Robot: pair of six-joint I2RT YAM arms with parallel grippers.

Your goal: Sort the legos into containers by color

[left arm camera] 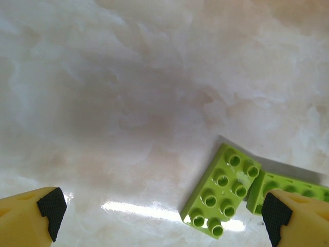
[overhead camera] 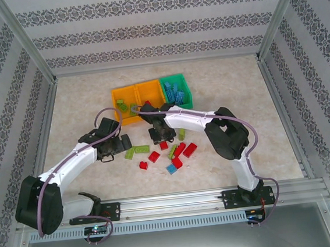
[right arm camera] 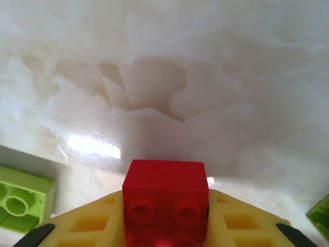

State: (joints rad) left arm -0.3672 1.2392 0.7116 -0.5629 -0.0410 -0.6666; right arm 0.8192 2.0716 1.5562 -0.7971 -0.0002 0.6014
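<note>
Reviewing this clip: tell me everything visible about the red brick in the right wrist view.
The red brick is a small, glossy plastic piece, opaque, with round studs on the face turned toward the camera; two show fully, more are cut off below. It sits square between the yellow fingers of the right end effector, which meet both its sides. The marbled tabletop lies beyond; whether the brick rests on it cannot be told.

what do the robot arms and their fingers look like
The two arms match: the left arm and right arm have white links, bulky black joints and a mauve cable looped along each. The left fingers are yellow plastic with black pads. The right fingers are yellow with moulded pockets.
</note>
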